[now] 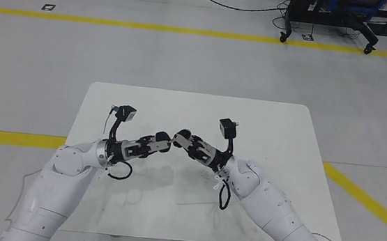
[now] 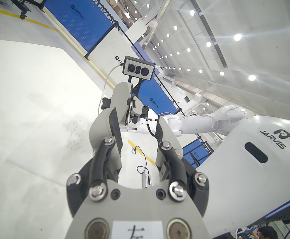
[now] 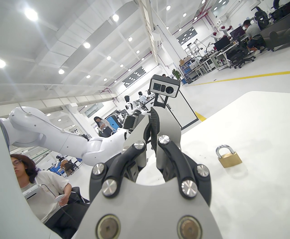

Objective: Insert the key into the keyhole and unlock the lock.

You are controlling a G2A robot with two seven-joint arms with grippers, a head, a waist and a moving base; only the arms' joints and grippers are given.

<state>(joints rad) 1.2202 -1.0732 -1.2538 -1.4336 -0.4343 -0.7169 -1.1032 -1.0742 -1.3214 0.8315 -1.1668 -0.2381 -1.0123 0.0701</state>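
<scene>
left claw (image 2: 137, 121): partly open, with its ribbed black pads (image 2: 116, 126) facing each other across a gap and nothing gripped. In the top view it sits at the middle of the frame, tip to tip with the other claw.
right claw (image 3: 155, 117): fingers pressed together, pad almost on pad. In the left wrist view a thin flat metal piece, apparently the key (image 2: 127, 118), is pinched between them. It sits just beyond the left claw's gap, near the middle of the frame.
sticker (image 2: 137, 230): white, on the left claw's base at the bottom edge of the left wrist view. It bears a dark hand-drawn mark that the frame cuts off.
lock (image 3: 228, 156): brass body with a silver shackle that is closed. It lies on the worktop at the lower right of the right wrist view, well apart from the right claw.
worktop (image 1: 277, 128): white with rounded corners, at the centre of the top view.
blue panels (image 2: 90, 25): at the upper left of the left wrist view, carrying dark print.
floor (image 1: 185, 64): pale grey, with a yellow line (image 1: 188, 30) running across the upper part of the top view.
</scene>
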